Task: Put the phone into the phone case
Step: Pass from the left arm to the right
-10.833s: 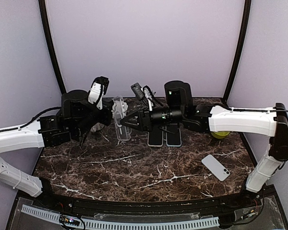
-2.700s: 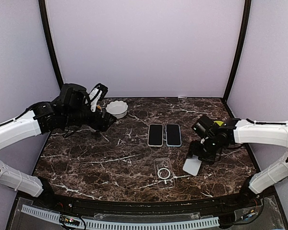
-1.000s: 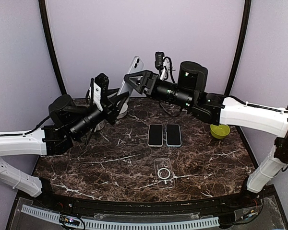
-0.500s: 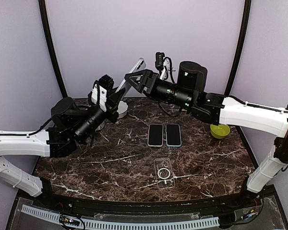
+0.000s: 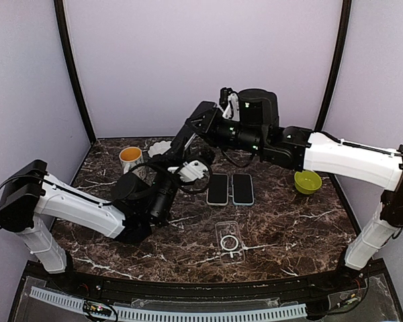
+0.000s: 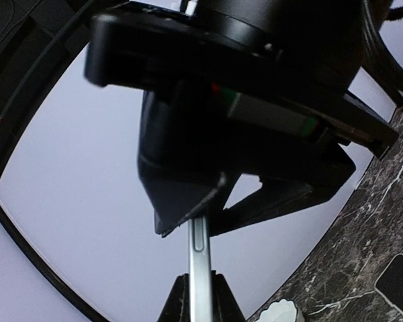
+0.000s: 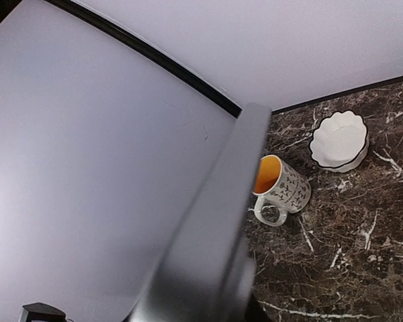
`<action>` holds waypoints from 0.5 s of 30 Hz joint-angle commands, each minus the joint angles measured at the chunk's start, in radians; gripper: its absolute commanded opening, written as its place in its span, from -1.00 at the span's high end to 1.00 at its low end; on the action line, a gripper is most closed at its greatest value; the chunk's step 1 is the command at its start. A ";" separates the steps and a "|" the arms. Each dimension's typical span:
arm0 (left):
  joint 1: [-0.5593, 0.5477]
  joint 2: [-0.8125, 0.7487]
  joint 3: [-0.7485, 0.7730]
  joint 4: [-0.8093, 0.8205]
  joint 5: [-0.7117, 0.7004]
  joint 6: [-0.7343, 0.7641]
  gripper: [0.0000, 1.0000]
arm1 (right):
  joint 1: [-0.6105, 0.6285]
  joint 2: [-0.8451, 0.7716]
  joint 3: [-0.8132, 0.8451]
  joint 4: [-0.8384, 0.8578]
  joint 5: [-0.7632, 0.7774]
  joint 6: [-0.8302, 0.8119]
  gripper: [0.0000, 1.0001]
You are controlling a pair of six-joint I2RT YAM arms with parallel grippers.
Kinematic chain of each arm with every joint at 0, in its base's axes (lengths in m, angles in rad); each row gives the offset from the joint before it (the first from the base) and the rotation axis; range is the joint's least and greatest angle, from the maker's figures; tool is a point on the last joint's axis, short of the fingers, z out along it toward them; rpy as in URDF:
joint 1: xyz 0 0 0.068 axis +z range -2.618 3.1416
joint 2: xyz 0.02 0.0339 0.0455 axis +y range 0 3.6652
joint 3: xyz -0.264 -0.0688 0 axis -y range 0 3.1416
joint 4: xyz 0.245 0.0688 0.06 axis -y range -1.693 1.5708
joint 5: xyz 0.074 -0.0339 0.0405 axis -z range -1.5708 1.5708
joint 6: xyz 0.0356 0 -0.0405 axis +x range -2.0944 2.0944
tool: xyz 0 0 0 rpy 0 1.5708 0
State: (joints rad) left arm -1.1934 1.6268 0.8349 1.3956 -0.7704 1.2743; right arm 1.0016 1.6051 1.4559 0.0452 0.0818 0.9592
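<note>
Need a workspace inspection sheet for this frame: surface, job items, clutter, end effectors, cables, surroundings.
Surface: dark marble table; no spills seen.
Job's things: phone held in the air, edge-on to the left wrist camera; clear case flat near the front edge, nothing in it.
Clutter: dark phone and blue-rimmed phone flat side by side at centre; mug; white bowl; green bowl.
End effectors: left end effector shut on the phone's lower end; right end effector at its upper end, grip unclear.
Cables: black loop under the right wrist; no snag seen.
Surroundings: lilac walls, black frame posts.
</note>
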 commanded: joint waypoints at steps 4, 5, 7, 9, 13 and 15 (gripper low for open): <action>-0.049 0.122 0.068 0.333 0.001 0.362 1.00 | 0.000 -0.016 0.023 0.060 0.029 -0.003 0.86; -0.051 0.130 0.070 0.346 0.000 0.374 1.00 | -0.002 -0.020 0.021 0.059 0.032 -0.005 0.94; -0.053 0.147 0.072 0.351 -0.004 0.396 1.00 | -0.004 -0.028 0.017 0.059 0.034 -0.007 1.00; -0.057 0.149 0.067 0.347 -0.004 0.402 0.88 | -0.010 -0.034 0.011 0.058 0.035 -0.009 1.00; -0.061 0.122 0.058 0.252 -0.032 0.345 0.01 | -0.026 -0.058 -0.017 0.075 0.028 -0.022 1.00; -0.064 0.085 0.048 0.133 -0.038 0.263 -0.36 | -0.042 -0.070 -0.029 0.087 0.013 -0.045 1.00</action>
State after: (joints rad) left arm -1.2419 1.7779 0.8818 1.6051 -0.8097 1.6295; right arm 0.9878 1.5978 1.4429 0.0109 0.1093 0.9771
